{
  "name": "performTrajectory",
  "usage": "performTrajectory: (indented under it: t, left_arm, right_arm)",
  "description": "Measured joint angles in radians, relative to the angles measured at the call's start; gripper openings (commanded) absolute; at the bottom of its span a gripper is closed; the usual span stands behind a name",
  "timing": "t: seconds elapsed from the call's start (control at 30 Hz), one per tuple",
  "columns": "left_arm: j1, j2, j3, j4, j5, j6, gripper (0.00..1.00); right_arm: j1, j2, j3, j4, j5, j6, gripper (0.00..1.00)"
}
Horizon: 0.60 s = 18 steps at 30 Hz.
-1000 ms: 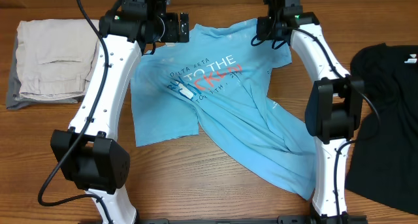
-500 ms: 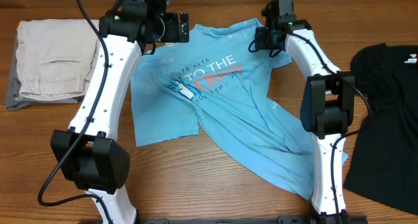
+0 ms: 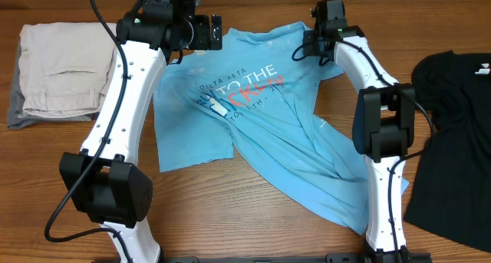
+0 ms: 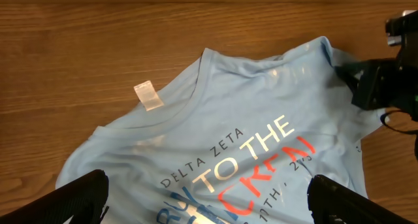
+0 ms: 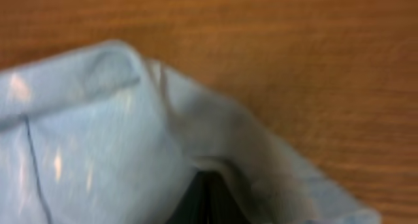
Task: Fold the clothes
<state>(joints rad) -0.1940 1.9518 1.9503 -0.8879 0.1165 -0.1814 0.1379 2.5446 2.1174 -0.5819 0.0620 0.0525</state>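
Your right fingers (image 4: 358, 80) are closed at, but not yet holding, a far shoulder fold of the light blue short-sleeved T-shirt (image 3: 261, 117), probably to pull it flat. Your left fingers (image 4: 81, 194) hang spread wide above the collar, holding nothing. The shirt lies rumpled by the far edge of the brown wooden table (image 3: 230, 217), between folded beige trousers (image 3: 57, 71) and a black garment (image 3: 453, 133).

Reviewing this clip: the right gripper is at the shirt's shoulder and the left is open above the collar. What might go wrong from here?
1. The right gripper may pinch only the edge of the light blue T-shirt; a pull may slip it free.
2. The left gripper is open and holds nothing, so a one-sided pull would likely drag the shirt rather than flatten it.
3. The twisted hem lies against the right arm's base and could snag there.
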Motion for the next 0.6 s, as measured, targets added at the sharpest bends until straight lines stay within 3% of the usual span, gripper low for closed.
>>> performTrajectory:
  t: [0.4, 0.6]
  left_arm:
    - [0.0, 0.0, 0.0, 0.0, 0.0, 0.0, 1.0]
    - [0.0, 0.0, 0.0, 0.0, 0.0, 0.0, 1.0]
  right_arm:
    - [0.0, 0.001, -0.001, 0.174, 0.05, -0.001, 0.07]
    - [0.0, 0.0, 0.002, 0.055, 0.06, 0.0, 0.04]
